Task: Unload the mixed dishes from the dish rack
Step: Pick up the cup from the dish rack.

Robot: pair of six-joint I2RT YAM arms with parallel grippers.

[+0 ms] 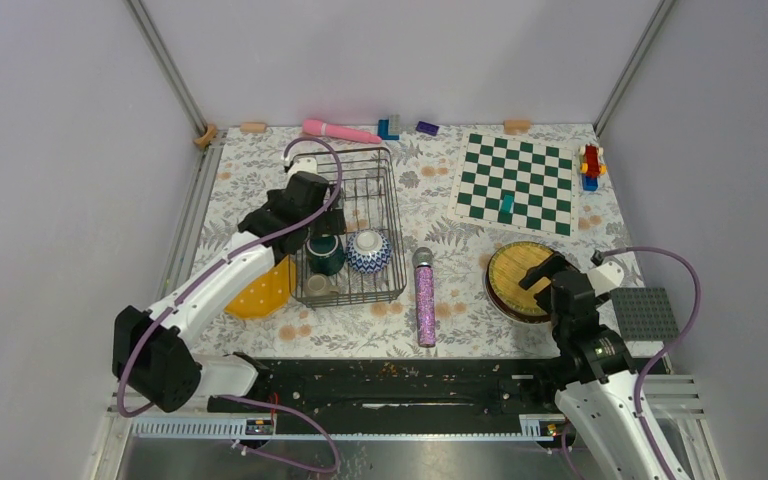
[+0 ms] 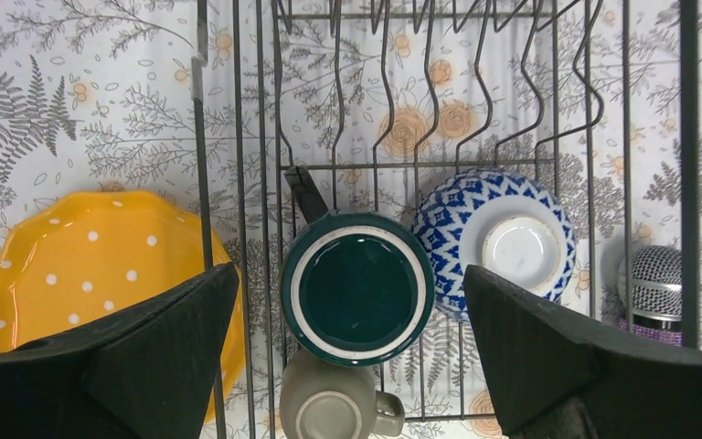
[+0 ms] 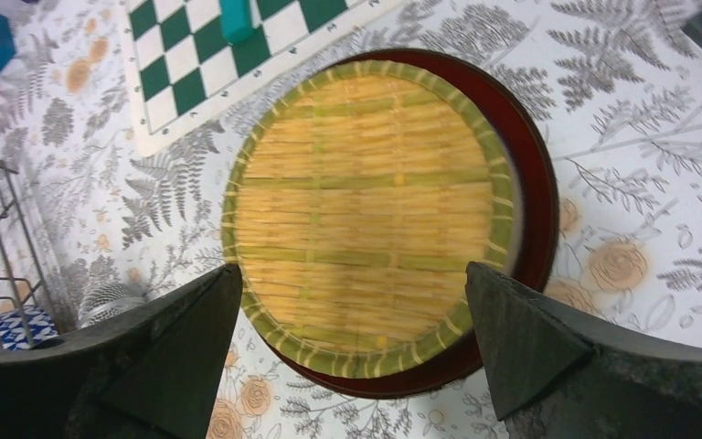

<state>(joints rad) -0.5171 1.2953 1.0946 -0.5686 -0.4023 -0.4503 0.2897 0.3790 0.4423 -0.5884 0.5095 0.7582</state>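
Left gripper (image 2: pixel 350 274) spread above teal mug (image 2: pixel 357 302); right gripper (image 3: pixel 353 270) spread; red plate (image 3: pixel 537 192) mostly covered

Rack part-unloaded: three pieces inside, three plates out on the table.
Black wire rack (image 1: pixel 360 180) holds teal mug (image 2: pixel 358 288), blue-white bowl (image 2: pixel 494 240) upside down and grey cup (image 2: pixel 334 412) at its near end. Yellow dotted plate (image 2: pixel 91 265) lies flat just beside its left side. Straw-patterned plate (image 3: pixel 366 215) sits stacked on dark red plate (image 3: pixel 535 201), well to the right.

No word, number, brand or sign is legible anywhere. The yellow plate (image 2: pixel 82 265) carries only white dots, the bowl (image 2: pixel 494 240) a blue-white pattern, and the chessboard (image 1: pixel 517 183), at 2 o'clock on the table, plain squares.
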